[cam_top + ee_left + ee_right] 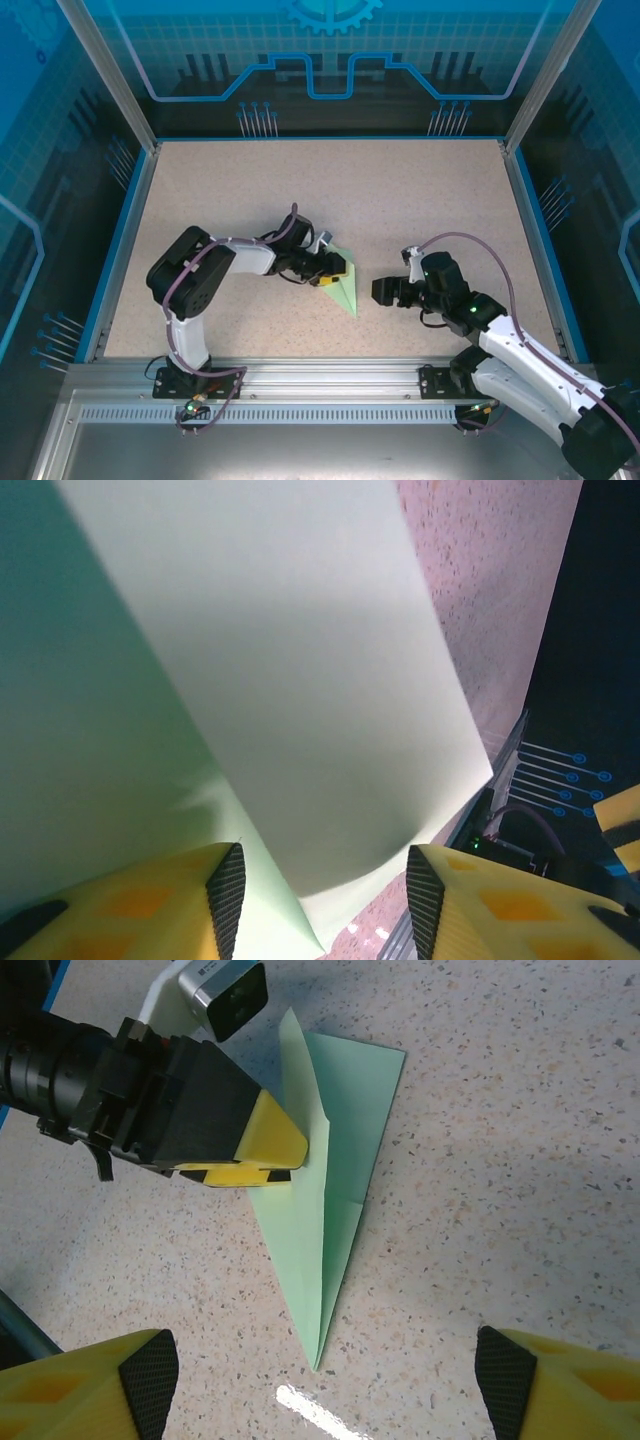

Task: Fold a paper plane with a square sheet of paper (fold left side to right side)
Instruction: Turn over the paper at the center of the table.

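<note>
a: where is the sheet of paper now?

b: you find the sheet of paper (345,287) a little below the middle of the top view, lying on the speckled table (430,200). it is folded into a long, narrow pointed shape, and the tip points to the lower edge of the frame. in the right wrist view it runs from the upper middle down to the lower middle. one flap on its left side stands up from the table.

a: and my left gripper?

b: your left gripper (288,1155) comes in from the left of the frame and meets the paper at this raised flap. in the left wrist view the two yellow fingers (225,900) sit at the lower edge with a clear gap between them. the pale green flap curves through this gap, close to the left finger. so the jaws are partly spread, not pressed on the paper. if a pad touches the flap, i cannot tell.

a: the right one?

b: your right gripper (383,292) is just to the right of the paper in the top view, apart from it. its jaws are spread wide. in its own wrist view one finger sits in each lower corner, and the tip of the paper lies between them.
</note>
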`<state>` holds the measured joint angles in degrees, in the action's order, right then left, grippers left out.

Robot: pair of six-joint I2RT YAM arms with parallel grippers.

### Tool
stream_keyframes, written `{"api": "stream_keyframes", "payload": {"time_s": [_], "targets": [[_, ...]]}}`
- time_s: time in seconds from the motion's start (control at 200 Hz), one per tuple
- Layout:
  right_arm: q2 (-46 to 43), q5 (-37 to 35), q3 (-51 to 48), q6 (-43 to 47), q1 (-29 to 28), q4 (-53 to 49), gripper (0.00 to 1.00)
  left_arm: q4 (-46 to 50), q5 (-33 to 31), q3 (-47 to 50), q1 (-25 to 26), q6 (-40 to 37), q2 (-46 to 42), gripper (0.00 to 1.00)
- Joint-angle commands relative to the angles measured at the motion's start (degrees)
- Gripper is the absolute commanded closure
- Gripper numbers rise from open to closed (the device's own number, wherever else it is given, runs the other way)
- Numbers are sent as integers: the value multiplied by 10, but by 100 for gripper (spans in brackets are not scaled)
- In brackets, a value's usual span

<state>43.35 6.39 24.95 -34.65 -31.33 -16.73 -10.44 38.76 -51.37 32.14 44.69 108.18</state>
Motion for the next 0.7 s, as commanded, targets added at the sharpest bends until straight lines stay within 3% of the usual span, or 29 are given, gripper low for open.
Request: {"api": "stream_keyframes", "payload": {"time_s": [0.0,0.155,0.42,0.505,0.695], "targets": [[-4,2,-10,3,12,-7,18,-13,21,5,17,9,4,51],[1,9,-13,2,17,-2,18,-34,26,8,26,22,11,54],[16,35,-17,-2,31,21,9,-60,33,4,29,25,-8,77],[20,78,-21,-12,52,48,1,-53,34,-4,28,17,-24,85],[47,254,-28,-61,161,150,1,1,38,-50,11,-17,-75,94]]}}
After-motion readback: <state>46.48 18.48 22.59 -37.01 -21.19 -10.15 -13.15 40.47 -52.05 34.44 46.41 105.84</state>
